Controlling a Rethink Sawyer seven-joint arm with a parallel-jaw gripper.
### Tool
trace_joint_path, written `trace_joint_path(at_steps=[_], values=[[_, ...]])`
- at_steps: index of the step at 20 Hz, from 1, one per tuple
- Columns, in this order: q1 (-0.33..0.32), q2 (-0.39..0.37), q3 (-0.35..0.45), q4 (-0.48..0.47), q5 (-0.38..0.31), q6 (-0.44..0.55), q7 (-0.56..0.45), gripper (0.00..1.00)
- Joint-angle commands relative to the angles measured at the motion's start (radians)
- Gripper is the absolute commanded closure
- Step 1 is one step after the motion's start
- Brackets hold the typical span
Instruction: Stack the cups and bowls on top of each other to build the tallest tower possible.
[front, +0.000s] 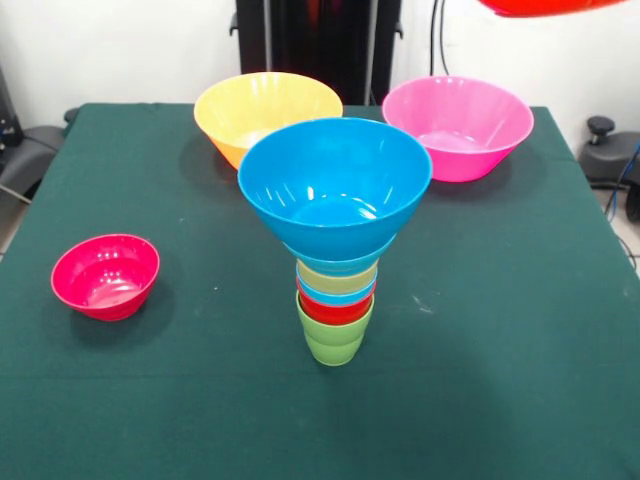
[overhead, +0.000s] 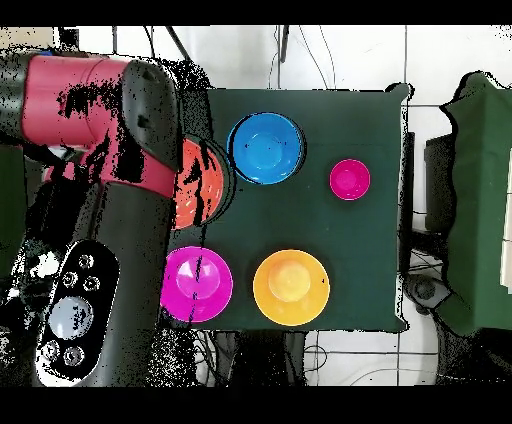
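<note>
From the front, a dark green desk (front: 520, 330) carries a tower (front: 336, 240) near its middle. The tower stands on a lime green cup (front: 334, 338), with a red cup (front: 335, 309) nested in it, then a light blue rim (front: 335, 292), a pale yellow cup (front: 337, 275), and another light blue rim just under the medium blue bowl (front: 335, 187), which sits on top and flares much wider than the cups below. The column looks upright. Behind it, at the desk's far side, a large yellow-orange bowl (front: 267, 113) stands on the left and a large pink bowl (front: 458, 126) on the right, both apart from the tower. A small magenta bowl (front: 105, 276) sits alone near the left edge. At the top right corner, the underside of a wide red-orange bowl (front: 545, 6) hangs in the air, well above the desk.

From overhead, the red and black arm (overhead: 100, 150) covers the left of the picture. The wide red-orange bowl (overhead: 200, 185) shows partly from under it, just beside the blue bowl (overhead: 266, 148) that tops the tower. The magenta bowl (overhead: 350, 179) lies to the right, and the pink bowl (overhead: 196, 284) and yellow-orange bowl (overhead: 290, 287) sit side by side below. The gripper is hidden by the arm, so I cannot tell how it stands.
</note>
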Motion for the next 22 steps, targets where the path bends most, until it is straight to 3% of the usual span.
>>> trace_joint_path(at_steps=[1,15,22], values=[[-0.056,-0.013,0.081,-0.025,-0.111,0.132,-0.135,1.00],[-0.126,-0.068,0.131,0.019,-0.210,0.088,-0.259,1.00],[-0.139,-0.065,0.163,0.042,-0.241,0.019,-0.251,1.00]])
